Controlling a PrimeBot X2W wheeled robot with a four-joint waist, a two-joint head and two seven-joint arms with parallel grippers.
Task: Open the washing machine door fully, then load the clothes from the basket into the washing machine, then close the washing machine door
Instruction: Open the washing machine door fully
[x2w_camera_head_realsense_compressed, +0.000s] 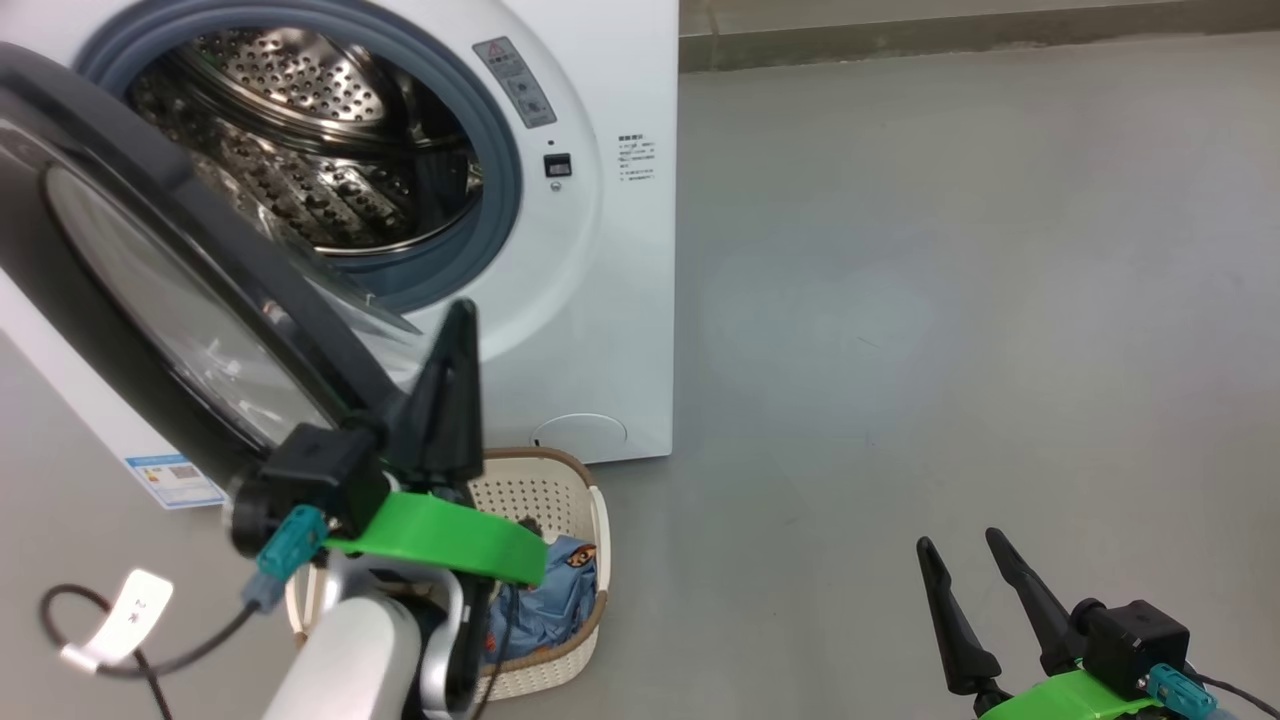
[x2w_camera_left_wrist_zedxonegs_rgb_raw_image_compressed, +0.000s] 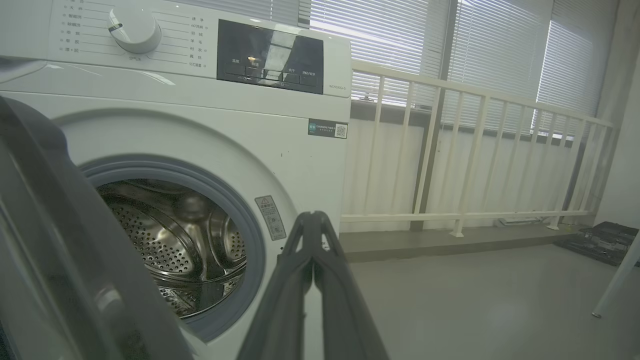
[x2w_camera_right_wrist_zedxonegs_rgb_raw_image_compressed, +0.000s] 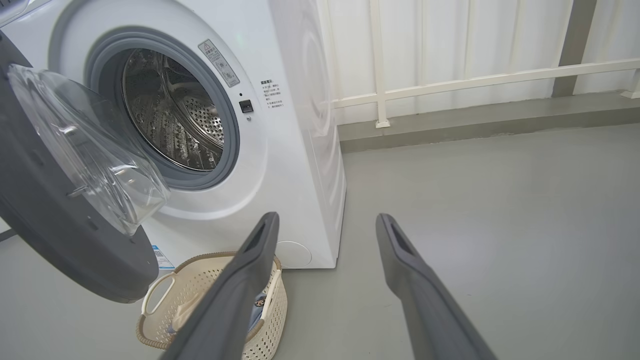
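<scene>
The white washing machine (x2w_camera_head_realsense_compressed: 610, 250) stands at the upper left with its steel drum (x2w_camera_head_realsense_compressed: 300, 150) exposed. The washing machine door (x2w_camera_head_realsense_compressed: 130, 300), black-rimmed with a clear glass bowl (x2w_camera_right_wrist_zedxonegs_rgb_raw_image_compressed: 85, 150), hangs swung out to the left. My left gripper (x2w_camera_head_realsense_compressed: 462, 312) is shut with nothing in it, fingers pointing up close beside the door's lower right rim; contact is unclear. Below it on the floor sits the cream basket (x2w_camera_head_realsense_compressed: 575, 472) with a blue, orange-patched garment (x2w_camera_head_realsense_compressed: 560, 585) of the clothes inside, partly hidden by my left arm. My right gripper (x2w_camera_head_realsense_compressed: 958, 542) is open, low at the right.
Grey floor (x2w_camera_head_realsense_compressed: 950, 300) stretches out to the right of the machine. A white railing (x2w_camera_left_wrist_zedxonegs_rgb_raw_image_compressed: 475, 150) on a raised ledge runs along the back wall under window blinds. A dark tray (x2w_camera_left_wrist_zedxonegs_rgb_raw_image_compressed: 600, 242) and a white leg (x2w_camera_left_wrist_zedxonegs_rgb_raw_image_compressed: 617, 280) stand at the far right.
</scene>
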